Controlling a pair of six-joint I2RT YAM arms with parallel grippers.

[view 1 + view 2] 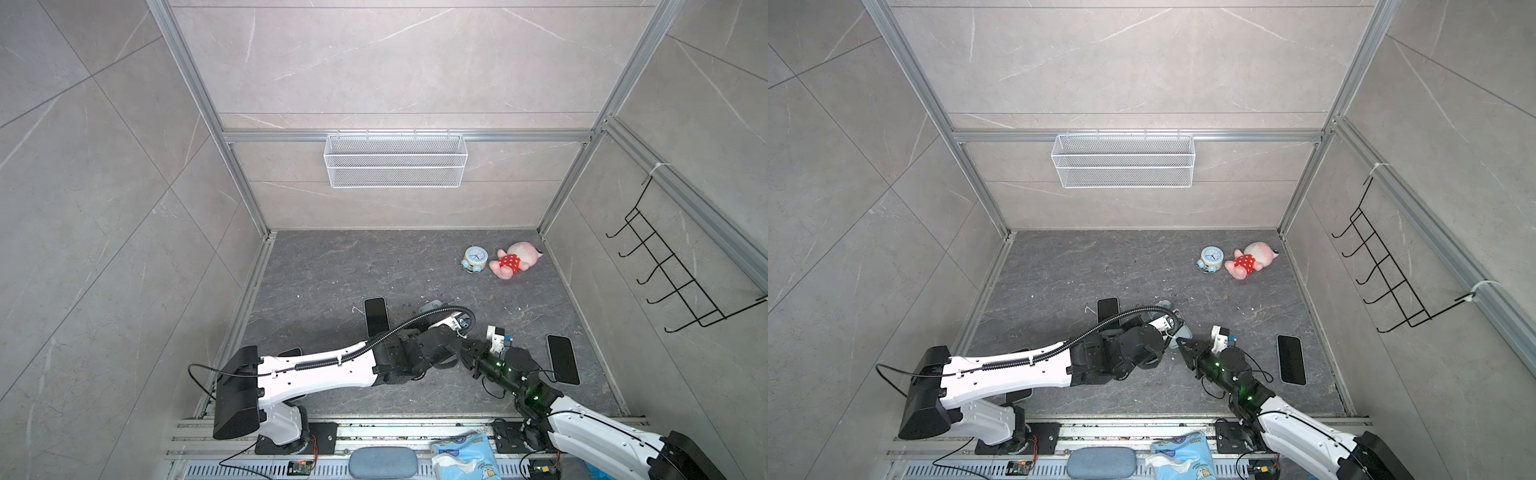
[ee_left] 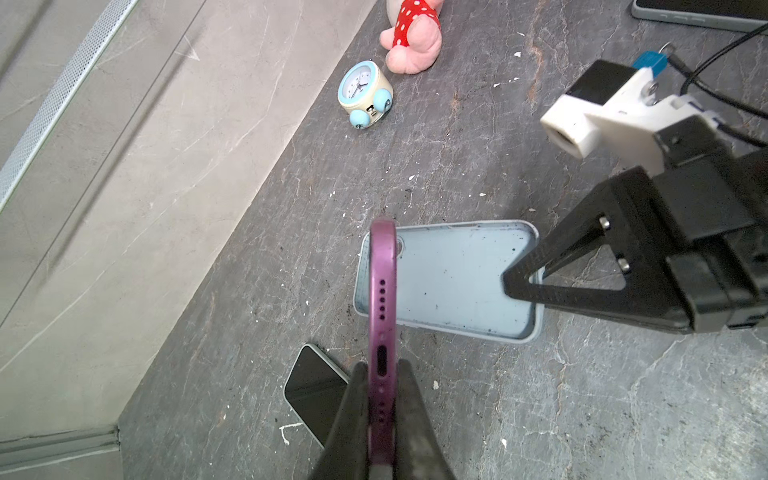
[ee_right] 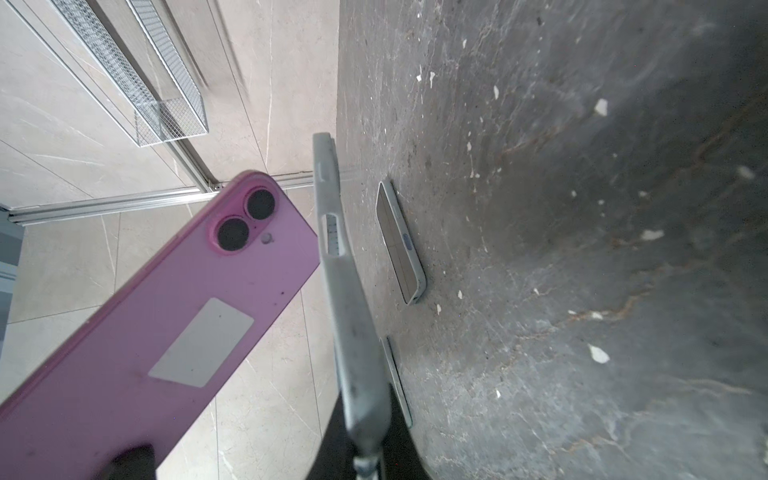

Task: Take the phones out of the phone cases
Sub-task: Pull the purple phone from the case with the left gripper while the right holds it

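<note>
Purple phone [image 2: 382, 291], pinched at one end by the closed left claw [image 2: 382, 370], may swivel and drop; right claw [image 2: 513, 286] beside it clamps the empty case [image 2: 453, 278].

Two arms meet mid-floor.
We note the right gripper [image 1: 1179, 341] at the phone case [image 1: 1185, 332], well in front of the clock [image 1: 1210, 258].

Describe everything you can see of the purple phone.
The phone is pinkish purple, with two round lenses, a small flash and a pale rectangular sticker on its back. Its bottom edge shows a port and small holes. It is out of the case, held in the air, pinched at that edge by the left gripper. Nothing else clearly touches it.
</note>
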